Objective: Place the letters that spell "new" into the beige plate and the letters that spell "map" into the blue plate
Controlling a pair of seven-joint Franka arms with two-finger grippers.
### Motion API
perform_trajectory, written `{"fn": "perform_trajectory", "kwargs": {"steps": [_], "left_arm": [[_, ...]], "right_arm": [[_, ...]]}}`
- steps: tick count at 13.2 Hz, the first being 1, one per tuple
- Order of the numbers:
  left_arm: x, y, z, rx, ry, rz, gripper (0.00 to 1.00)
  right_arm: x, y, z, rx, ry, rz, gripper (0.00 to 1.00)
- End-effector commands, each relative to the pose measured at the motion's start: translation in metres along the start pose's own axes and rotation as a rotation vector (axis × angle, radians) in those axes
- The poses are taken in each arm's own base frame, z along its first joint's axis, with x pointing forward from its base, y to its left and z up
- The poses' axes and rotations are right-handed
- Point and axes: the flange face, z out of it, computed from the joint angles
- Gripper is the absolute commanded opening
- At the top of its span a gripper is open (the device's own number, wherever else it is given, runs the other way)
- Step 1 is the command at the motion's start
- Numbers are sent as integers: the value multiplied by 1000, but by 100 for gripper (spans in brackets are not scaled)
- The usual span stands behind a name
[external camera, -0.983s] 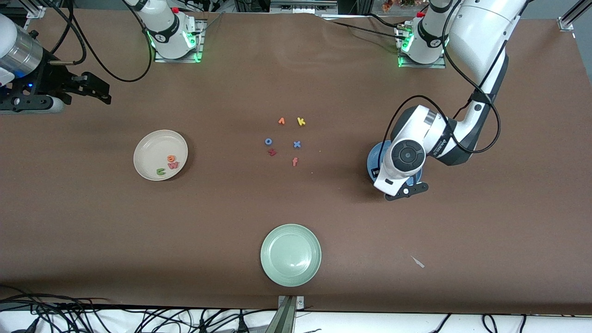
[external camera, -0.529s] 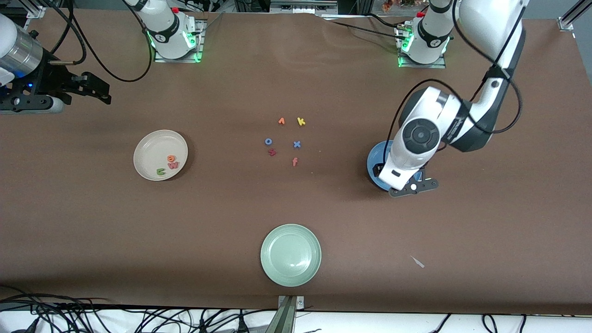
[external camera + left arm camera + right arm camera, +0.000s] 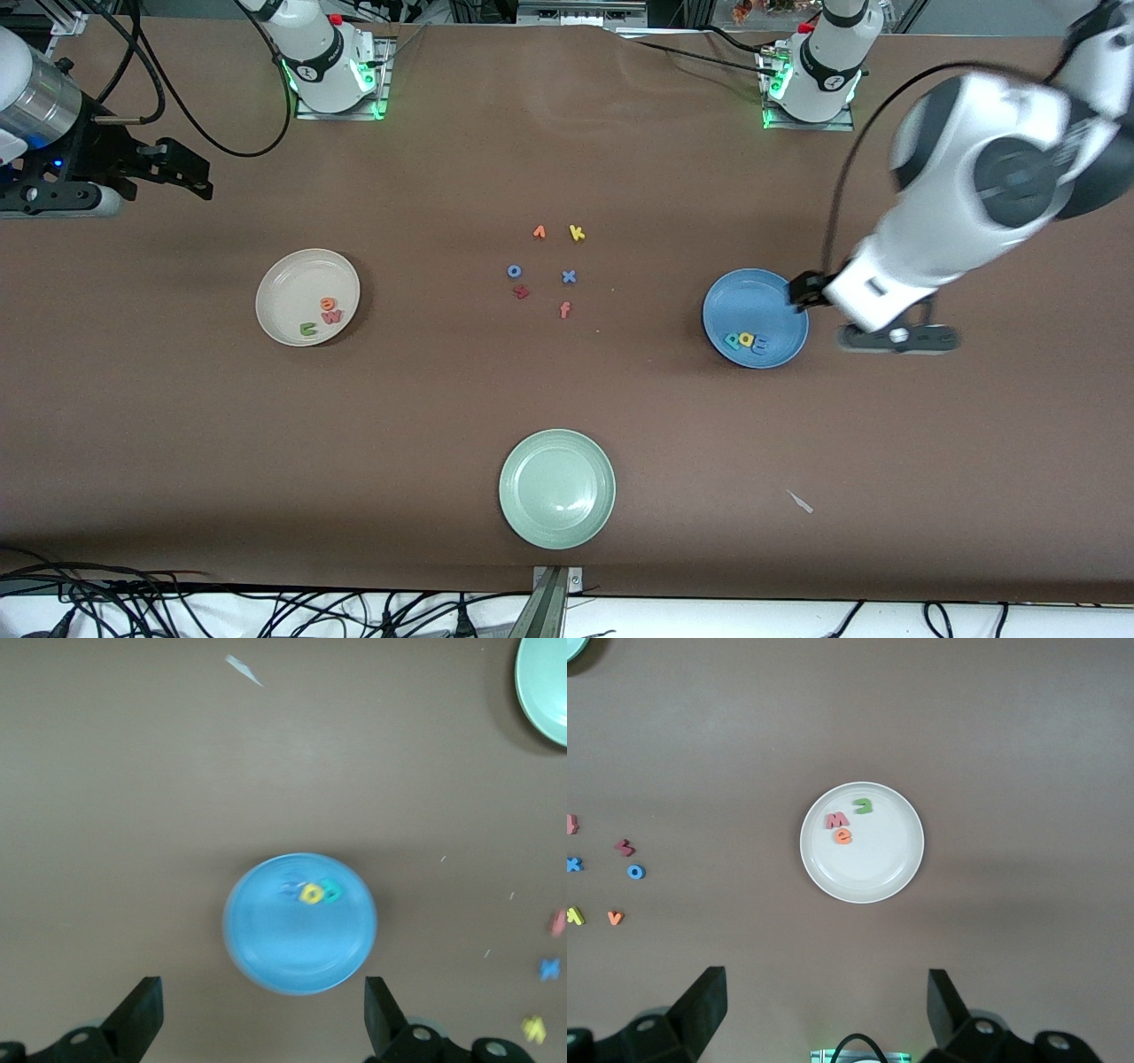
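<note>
The n [image 3: 307, 329], e [image 3: 329, 304] and w [image 3: 331, 316] lie in the beige plate [image 3: 288, 288], clustered toward its 5 o'clock rim in the front view. The m [image 3: 760, 347], a [image 3: 747, 338] and p [image 3: 733, 340] lie in the blue plate [image 3: 753, 297] near its 6 o'clock rim. The left hand [image 3: 261, 1019] hangs wide open and empty over the table beside the blue plate, toward the left arm's end. The right hand [image 3: 824, 1014] waits, open and empty, over the right arm's end of the table.

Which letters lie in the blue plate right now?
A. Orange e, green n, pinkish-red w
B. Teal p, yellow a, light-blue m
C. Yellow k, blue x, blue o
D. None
B: the blue plate holds the teal p, yellow a and light-blue m side by side.
</note>
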Motion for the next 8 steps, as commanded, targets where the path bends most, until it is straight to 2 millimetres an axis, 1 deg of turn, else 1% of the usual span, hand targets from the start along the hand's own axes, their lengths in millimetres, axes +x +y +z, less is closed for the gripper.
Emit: {"fn": "perform_trajectory", "kwargs": {"steps": [1,2,3,4,6,8], "left_arm": [[-44,-29,-47,-10,41,134,100],[-58,-36,-54,-4,49,171,100],[-74,-48,-61,0,59,179,100],[-83,-52,-64,2,62,180,100],[-83,-62,-65,-10,64,170,100],[-80,-64,-63,-23,61,184,100]], "right_arm": [[-2,1,-6,-7,11,8,100],[-2,1,-6,-7,11,8,100],[-2,1,-6,-7,11,8,100],[-3,1,-6,-7,12,8,100],[-2,1,-6,-7,11,8,100],[-2,1,-6,-7,11,8,100]]}}
